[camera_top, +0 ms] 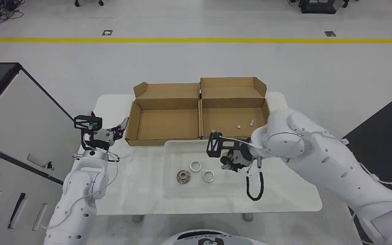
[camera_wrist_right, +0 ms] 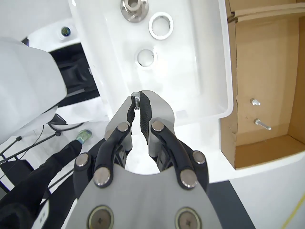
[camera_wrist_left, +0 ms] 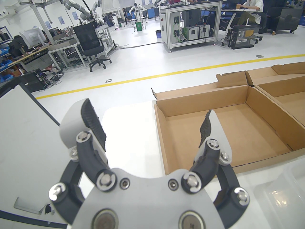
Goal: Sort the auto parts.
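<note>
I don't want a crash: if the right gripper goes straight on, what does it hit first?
Probably the nearer ring in the tray, ahead of the right gripper; depth is unclear, so maybe the tray floor.

Industrial robotics lab. Mounted robot arms (camera_wrist_left: 71, 3), wired equipment racks (camera_wrist_left: 190, 28) and a yellow floor line (camera_wrist_left: 166, 73) mark it.

White table (camera_top: 144, 180): cardboard boxes (camera_top: 165, 125), tray (camera_top: 184, 153).

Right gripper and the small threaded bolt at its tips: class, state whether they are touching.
Touching. The right wrist view shows the bolt pinched between the black pads of the right gripper, with no gap on either side.
</note>
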`<state>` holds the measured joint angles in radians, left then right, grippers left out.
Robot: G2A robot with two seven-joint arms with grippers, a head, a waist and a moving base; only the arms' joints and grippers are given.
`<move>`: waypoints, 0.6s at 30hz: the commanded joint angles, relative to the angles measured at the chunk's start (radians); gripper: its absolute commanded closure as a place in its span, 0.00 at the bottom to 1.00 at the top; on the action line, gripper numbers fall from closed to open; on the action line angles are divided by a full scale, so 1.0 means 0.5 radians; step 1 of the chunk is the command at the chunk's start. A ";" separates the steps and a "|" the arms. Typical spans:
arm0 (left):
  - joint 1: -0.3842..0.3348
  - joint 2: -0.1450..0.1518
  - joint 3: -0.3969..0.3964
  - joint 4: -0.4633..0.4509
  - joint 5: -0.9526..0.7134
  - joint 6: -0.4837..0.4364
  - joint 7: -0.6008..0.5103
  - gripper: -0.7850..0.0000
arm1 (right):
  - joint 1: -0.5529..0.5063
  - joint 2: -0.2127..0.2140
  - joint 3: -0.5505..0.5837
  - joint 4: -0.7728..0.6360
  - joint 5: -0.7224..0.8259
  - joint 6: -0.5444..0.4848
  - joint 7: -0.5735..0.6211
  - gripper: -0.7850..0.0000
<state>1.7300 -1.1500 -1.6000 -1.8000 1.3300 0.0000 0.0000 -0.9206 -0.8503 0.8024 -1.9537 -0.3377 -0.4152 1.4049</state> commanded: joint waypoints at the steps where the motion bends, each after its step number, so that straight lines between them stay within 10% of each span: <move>1: 0.000 0.000 0.000 0.000 0.000 0.000 0.000 0.00 | -0.082 0.033 0.113 0.013 0.087 -0.154 -0.154 1.00; 10: 0.000 0.000 0.000 0.000 0.000 0.000 0.000 0.00 | -0.182 0.139 0.300 0.158 0.266 -0.644 -0.644 1.00; 18: 0.000 0.000 0.000 0.000 0.000 0.000 0.000 0.00 | 0.119 0.188 0.023 0.583 0.343 -1.133 -1.133 1.00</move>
<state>1.7300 -1.1500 -1.6000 -1.8000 1.3300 0.0000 0.0000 -0.8874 -0.7579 0.8375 -1.6885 -0.1641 -0.9564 0.8640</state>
